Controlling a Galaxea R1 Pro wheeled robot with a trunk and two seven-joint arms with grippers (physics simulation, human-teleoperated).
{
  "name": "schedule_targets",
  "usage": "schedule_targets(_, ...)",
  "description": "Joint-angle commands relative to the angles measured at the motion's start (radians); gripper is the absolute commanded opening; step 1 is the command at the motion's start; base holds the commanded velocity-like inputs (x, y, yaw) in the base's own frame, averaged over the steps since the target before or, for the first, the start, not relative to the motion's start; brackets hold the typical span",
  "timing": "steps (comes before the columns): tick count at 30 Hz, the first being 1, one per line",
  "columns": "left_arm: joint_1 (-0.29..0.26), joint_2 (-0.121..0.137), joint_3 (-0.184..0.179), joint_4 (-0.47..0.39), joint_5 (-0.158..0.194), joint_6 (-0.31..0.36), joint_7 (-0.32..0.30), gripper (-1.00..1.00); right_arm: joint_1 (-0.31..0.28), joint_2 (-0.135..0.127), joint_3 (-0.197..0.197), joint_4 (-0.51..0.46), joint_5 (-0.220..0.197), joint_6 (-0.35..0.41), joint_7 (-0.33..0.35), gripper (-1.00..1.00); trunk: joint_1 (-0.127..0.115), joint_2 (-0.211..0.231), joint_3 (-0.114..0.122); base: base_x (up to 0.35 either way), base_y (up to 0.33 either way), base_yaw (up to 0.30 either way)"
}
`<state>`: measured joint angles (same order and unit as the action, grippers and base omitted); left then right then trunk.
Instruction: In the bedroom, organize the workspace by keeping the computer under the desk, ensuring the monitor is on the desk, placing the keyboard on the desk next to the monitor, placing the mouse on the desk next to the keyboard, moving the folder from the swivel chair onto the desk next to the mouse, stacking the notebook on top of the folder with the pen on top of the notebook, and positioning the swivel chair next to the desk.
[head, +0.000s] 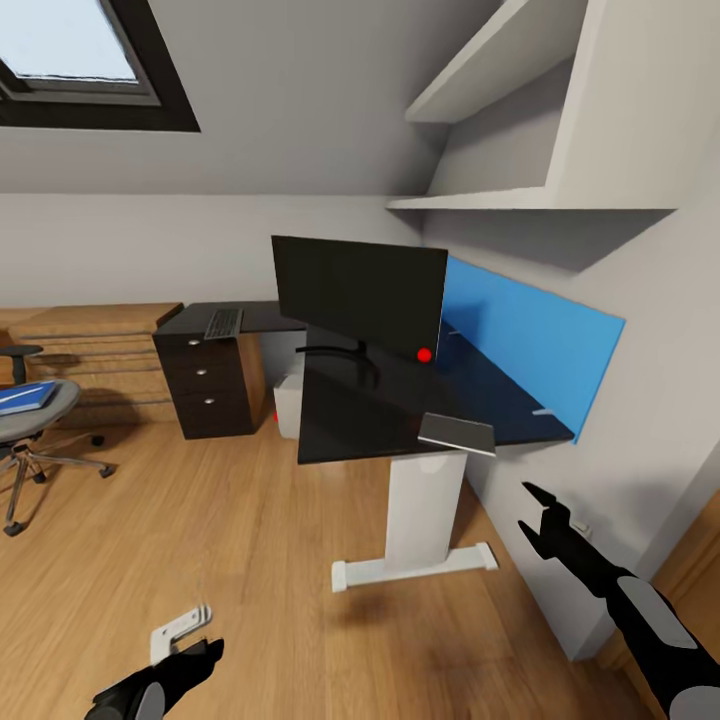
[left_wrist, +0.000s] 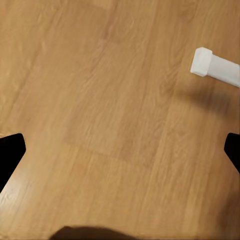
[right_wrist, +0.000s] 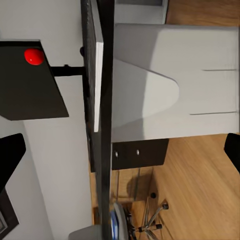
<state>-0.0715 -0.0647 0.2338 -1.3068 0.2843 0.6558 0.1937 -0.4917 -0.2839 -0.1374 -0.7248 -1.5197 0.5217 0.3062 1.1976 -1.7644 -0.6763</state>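
both end effectors, left (head: 185, 655) and right (head: 535, 515), gape empty; my right sits near the counter (head: 400, 400) edge and could clip the grey slab (head: 457, 433) overhanging it.

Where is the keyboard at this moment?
In the head view, the keyboard lies on the far dark desk section above the dark drawer unit, left of the monitor.

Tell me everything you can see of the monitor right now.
The monitor is a wide, thin, black flat screen, dark and matte-looking, standing upright on the black-topped desk, in front of its blue back panel. A thin black stalk drops from the panel to a ring-shaped base resting on the desktop. A red dot shows at its lower right corner. Neither hand touches it.
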Motion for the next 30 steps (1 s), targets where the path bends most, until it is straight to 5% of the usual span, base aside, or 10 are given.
schedule_targets(1,-0.001,-0.001,0.001,0.002,0.011,0.004,0.007,1.00,-0.001,0.000,-0.002,0.001,-0.004,0.006,0.001,1.00,0.004,-0.008,-0.004,0.000,0.000,0.000)
schedule_targets(7,-0.001,0.000,0.000,0.024,0.009,0.004,0.009,1.00,-0.001,-0.001,-0.002,0.001,-0.002,0.008,0.000,1.00,0.027,-0.050,-0.023,0.000,0.000,0.000)
schedule_targets(25,-0.001,0.004,-0.002,0.065,0.009,0.002,0.006,1.00,-0.004,0.002,-0.001,-0.003,-0.006,0.004,-0.010,1.00,0.027,-0.050,-0.023,0.000,0.000,0.000)
schedule_targets(30,-0.001,0.006,-0.003,0.070,0.009,-0.044,0.006,1.00,-0.081,0.004,-0.002,0.006,-0.008,-0.077,-0.134,1.00,0.027,-0.050,-0.023,0.000,0.000,0.000)
